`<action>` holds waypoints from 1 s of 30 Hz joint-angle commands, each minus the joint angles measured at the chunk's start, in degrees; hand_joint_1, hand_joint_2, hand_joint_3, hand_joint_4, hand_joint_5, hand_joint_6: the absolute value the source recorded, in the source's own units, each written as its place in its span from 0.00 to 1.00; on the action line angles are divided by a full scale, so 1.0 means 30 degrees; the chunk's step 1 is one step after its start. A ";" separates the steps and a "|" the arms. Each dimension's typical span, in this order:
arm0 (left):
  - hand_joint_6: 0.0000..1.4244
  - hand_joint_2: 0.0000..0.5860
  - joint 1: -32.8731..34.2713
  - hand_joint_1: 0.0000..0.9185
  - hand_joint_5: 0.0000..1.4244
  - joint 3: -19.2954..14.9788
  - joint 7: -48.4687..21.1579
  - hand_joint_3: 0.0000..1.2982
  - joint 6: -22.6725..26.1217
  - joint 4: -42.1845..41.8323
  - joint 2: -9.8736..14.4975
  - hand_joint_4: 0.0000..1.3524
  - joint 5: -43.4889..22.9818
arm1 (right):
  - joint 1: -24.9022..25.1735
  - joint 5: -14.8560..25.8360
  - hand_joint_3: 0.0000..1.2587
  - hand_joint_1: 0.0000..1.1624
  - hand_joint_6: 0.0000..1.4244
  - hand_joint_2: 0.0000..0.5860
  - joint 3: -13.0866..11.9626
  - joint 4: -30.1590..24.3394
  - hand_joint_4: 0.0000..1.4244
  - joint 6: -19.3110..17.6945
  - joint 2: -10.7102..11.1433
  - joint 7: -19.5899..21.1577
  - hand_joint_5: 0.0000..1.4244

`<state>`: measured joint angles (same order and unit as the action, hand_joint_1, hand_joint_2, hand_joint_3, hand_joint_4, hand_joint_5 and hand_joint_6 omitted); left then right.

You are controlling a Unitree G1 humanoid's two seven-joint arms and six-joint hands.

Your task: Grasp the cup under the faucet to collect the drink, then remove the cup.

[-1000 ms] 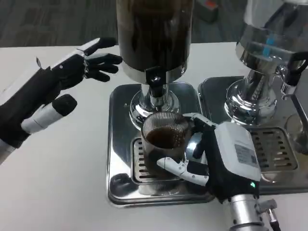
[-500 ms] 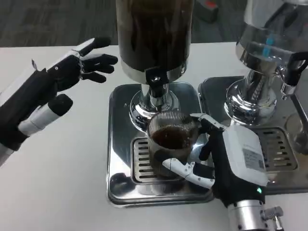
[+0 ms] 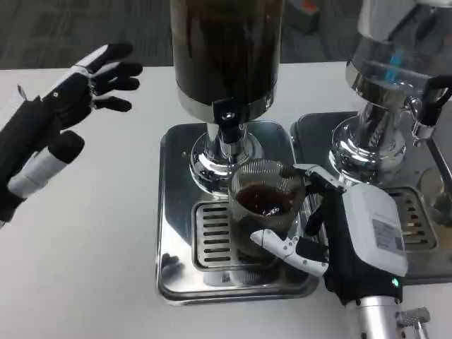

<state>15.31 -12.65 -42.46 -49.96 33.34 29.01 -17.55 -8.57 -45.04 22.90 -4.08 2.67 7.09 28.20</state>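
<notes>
The right hand point(image 3: 332, 233) grasps the cup point(image 3: 266, 205), with its fingers wrapped around the ribbed clear wall from the right side and the thumb lying across the front of it. The cup stands upright and holds a dark drink, and it is above the slotted drip grate point(image 3: 213, 236) of the steel tray point(image 3: 173, 212), a little to the right of the faucet point(image 3: 226, 120). The faucet comes out of the bottom of the dark drink dispenser point(image 3: 226, 49), which rises on a shiny round base at the back of the tray. I cannot tell whether the cup's bottom touches the grate or is lifted off it. The left hand point(image 3: 60, 116) hovers over the white table point(image 3: 92, 240) at the far left, released and grasping nothing, its fingers spread and pointing toward the dispenser. A second dispenser point(image 3: 388, 85) with a clear body stands on its own tray at the right.
</notes>
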 commanded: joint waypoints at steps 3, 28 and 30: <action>0.24 0.11 -0.0647 0.00 0.13 -0.0266 0.0669 0.09 -0.0543 0.0407 -0.0031 0.10 0.0463 | -0.0141 0.0018 0.45 0.45 0.89 0.34 -0.0380 -0.1161 0.49 -0.0866 -0.0071 0.0604 0.68; 0.19 0.12 -0.2665 0.00 0.06 0.0083 0.2160 0.08 -0.2222 0.0637 0.0517 0.02 0.2832 | -0.1529 -0.0037 0.46 0.62 0.90 0.31 -0.1140 -0.3133 0.48 -0.0653 0.0344 -0.0109 0.69; 0.19 0.13 -0.2816 0.00 0.06 0.0131 0.2255 0.08 -0.2379 0.0621 0.0608 0.02 0.2959 | -0.1658 -0.0033 0.46 0.62 0.90 0.31 -0.1182 -0.3339 0.48 -0.0623 0.0399 -0.0214 0.69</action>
<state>8.08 -12.65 -36.49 -55.60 34.97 30.00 -10.24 -13.19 -45.04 20.16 -11.50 2.61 8.21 27.30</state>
